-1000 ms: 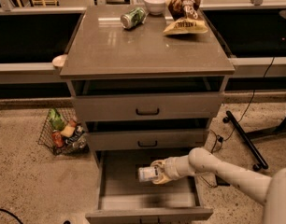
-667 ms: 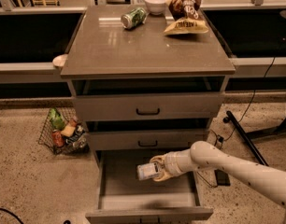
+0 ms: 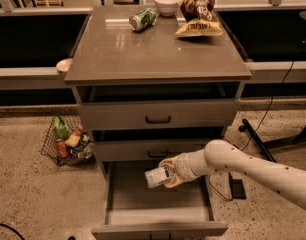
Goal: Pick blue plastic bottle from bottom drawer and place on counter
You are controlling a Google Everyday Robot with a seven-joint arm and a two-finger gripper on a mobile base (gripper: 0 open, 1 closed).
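Observation:
The blue plastic bottle (image 3: 157,176) lies sideways in my gripper (image 3: 167,173), held above the grey floor of the open bottom drawer (image 3: 158,200). My gripper is shut on the bottle, and my white arm reaches in from the right. The counter (image 3: 153,49) is the glossy grey-brown top of the cabinet, well above my gripper. The bottle's base end points left.
A green can (image 3: 143,19), a white bowl (image 3: 166,4) and a brown-yellow chip bag (image 3: 198,13) sit at the counter's back. Two upper drawers with black handles (image 3: 158,119) stand slightly open above my gripper. A wire basket (image 3: 68,141) of items stands on the floor at left.
My gripper has lifted the bottle a little higher above the drawer floor. My arm has risen.

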